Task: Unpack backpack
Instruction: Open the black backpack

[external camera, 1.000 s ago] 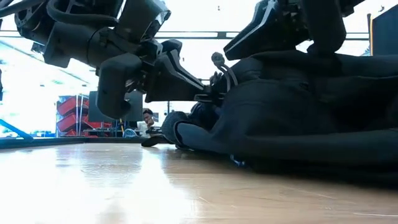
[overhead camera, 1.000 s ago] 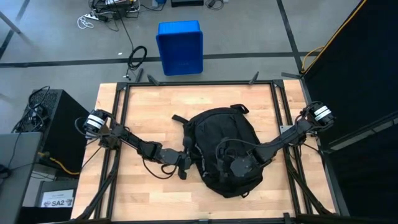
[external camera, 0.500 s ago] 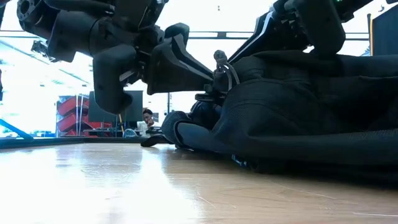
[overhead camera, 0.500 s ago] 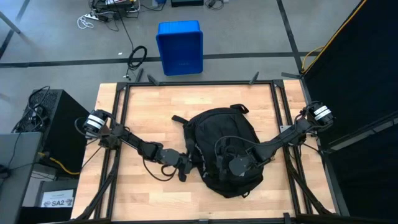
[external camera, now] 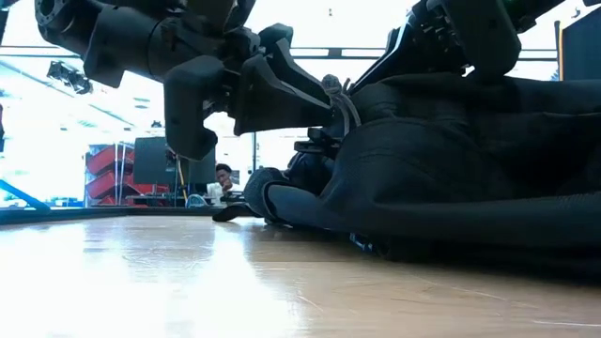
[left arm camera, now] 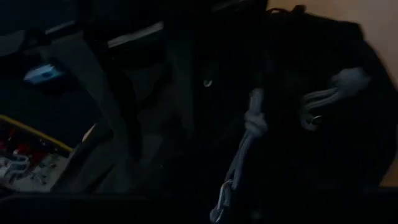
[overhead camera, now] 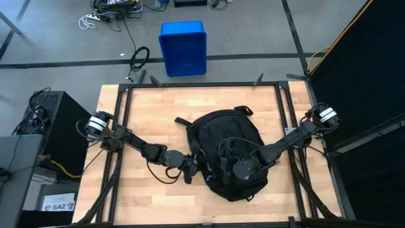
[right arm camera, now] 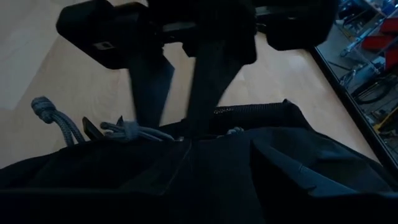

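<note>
The left end effector (external camera: 324, 94) sits at the left side of the backpack (overhead camera: 228, 152), fingers parted around a grey zipper cord (left arm camera: 249, 134) without clamping it. The right end effector (overhead camera: 235, 166) presses on the pack's top; its fingers are part open and not clamping fabric. The backpack lies flat mid-bench (overhead camera: 152, 107), apparently unopened, so the opening step seems in hand. Next calls for a firm pinch on the pull. Against a second ago, the left fingers have spread and moved closer to the pack.
</note>
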